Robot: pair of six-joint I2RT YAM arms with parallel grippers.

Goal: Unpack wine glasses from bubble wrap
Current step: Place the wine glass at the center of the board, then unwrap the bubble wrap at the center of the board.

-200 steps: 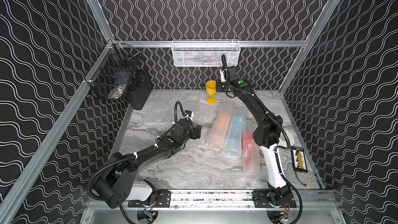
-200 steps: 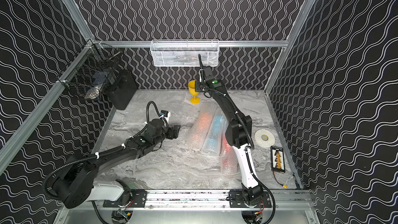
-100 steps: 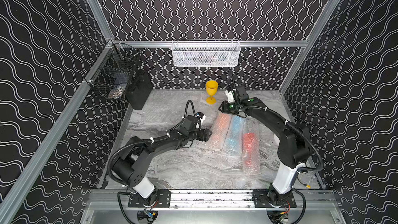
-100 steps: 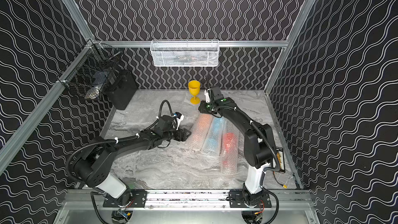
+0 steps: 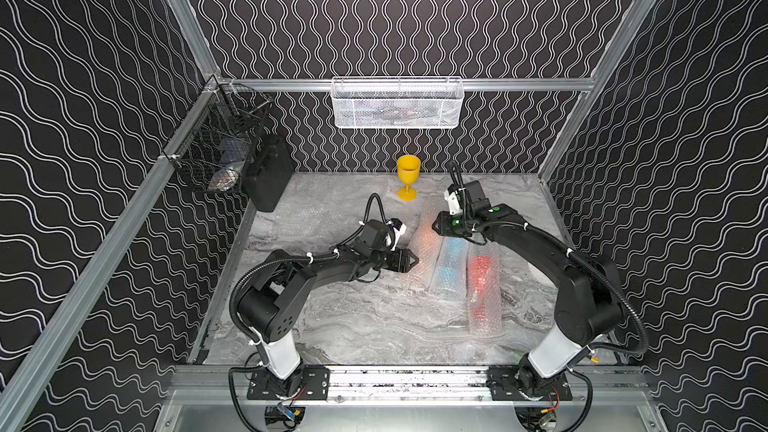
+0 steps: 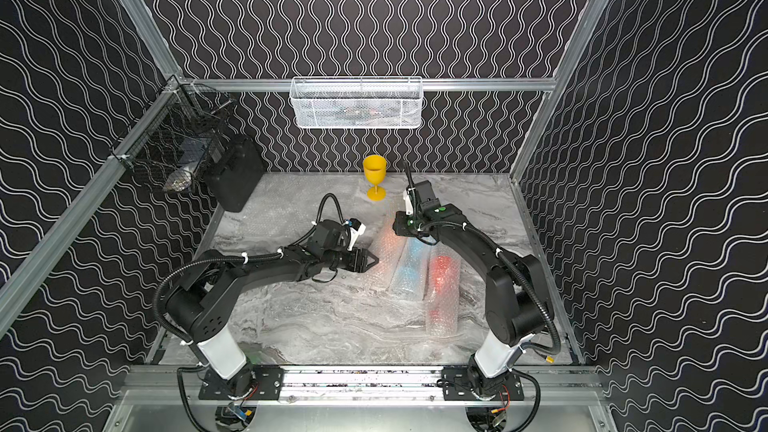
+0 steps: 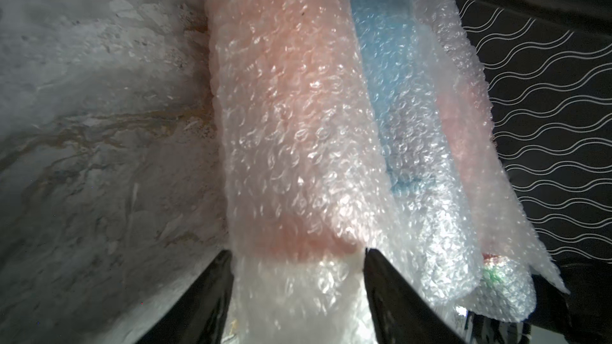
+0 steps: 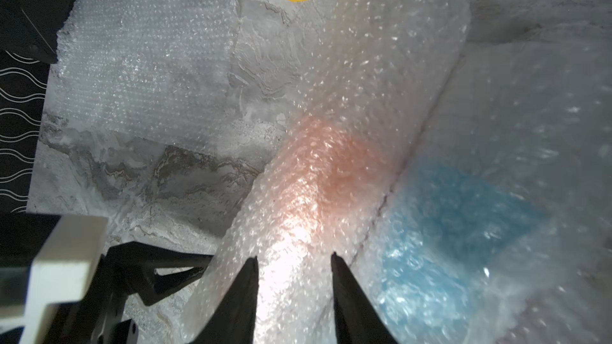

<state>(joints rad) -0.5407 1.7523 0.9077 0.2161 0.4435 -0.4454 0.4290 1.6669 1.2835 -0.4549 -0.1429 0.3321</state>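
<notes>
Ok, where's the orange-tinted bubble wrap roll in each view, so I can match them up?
In a top view: the orange roll is leftmost of three rolls, mid-table.
In a top view: again leftmost of the three.
Left wrist: it stretches ahead of the left tool, near end between its fingers.
Right wrist: it passes under the right tool, seen between its fingers.
Shared landmark: the blue roll lying alongside it.

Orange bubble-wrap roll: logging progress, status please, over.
Left hand open, straddling end of orange bubble-wrap roll. Right hand open over same roll. Blue bubble-wrap roll touching alongside. Yellow goblet unwrapped, upright.
</notes>
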